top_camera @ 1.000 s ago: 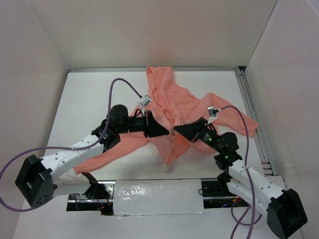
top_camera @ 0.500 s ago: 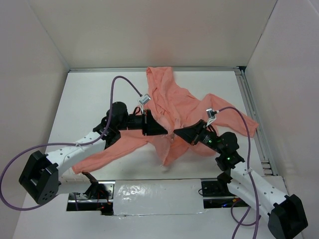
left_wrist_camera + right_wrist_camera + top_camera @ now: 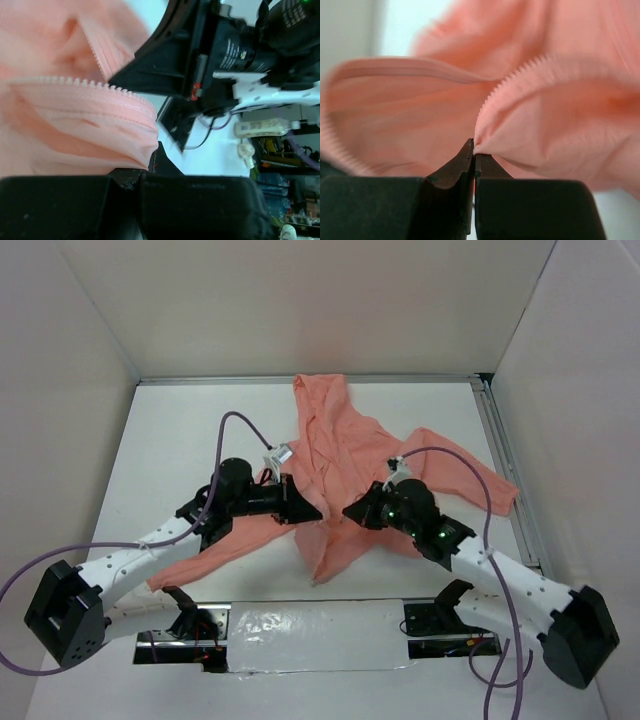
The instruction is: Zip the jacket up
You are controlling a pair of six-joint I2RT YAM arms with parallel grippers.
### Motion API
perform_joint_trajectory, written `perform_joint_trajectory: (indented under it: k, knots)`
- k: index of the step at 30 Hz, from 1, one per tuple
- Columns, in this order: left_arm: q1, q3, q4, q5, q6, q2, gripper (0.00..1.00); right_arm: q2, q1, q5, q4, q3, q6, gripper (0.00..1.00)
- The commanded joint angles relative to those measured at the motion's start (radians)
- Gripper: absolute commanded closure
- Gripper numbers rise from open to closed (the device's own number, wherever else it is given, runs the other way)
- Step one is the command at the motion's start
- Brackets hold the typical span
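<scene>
The salmon-pink jacket lies crumpled in the middle of the table, hood toward the back wall, its front unzipped. My left gripper is shut on the jacket's left front edge; its wrist view shows a line of zipper teeth over bunched cloth. From the right, my right gripper is pinched shut on the other front edge, just below its zipper teeth. The two grippers meet almost tip to tip, and a pointed flap hangs toward the near edge.
White walls close in the table on three sides. A metal rail runs along the right edge. A taped white strip covers the near edge between the arm bases. One sleeve trails left, the other right.
Both grippers have moved toward the near edge and slightly apart, dragging the jacket's front edges with them. The right arm has lowered and turned its gripper.
</scene>
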State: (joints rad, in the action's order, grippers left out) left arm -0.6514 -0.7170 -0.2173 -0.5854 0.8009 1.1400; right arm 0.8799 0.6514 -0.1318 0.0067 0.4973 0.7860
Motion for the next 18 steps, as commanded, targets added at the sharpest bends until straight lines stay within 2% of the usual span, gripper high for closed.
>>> perform_joint_trajectory:
  k: [1,4,7,10,11,18]
  knots:
    - [-0.016,0.124,0.098,0.059,0.001,-0.052,1.00,0.131,0.085,0.196,-0.232,0.020,0.007,1.00]
    - [-0.040,0.180,0.073,0.087,0.034,-0.085,1.00,0.255,0.155,0.303,-0.241,0.044,0.041,1.00]
    - [-0.074,0.174,0.125,0.145,0.018,-0.103,1.00,0.330,0.200,0.357,-0.258,0.076,0.053,0.99]
    - [-0.096,0.168,0.160,0.194,0.012,-0.117,1.00,0.369,0.231,0.397,-0.296,0.110,0.065,0.85]
    - [-0.099,0.168,0.162,0.206,0.015,-0.124,1.00,0.370,0.238,0.399,-0.301,0.118,0.067,0.74]
    - [-0.126,0.169,0.182,0.236,0.012,-0.134,1.00,0.315,0.264,0.339,-0.306,0.080,0.081,0.63]
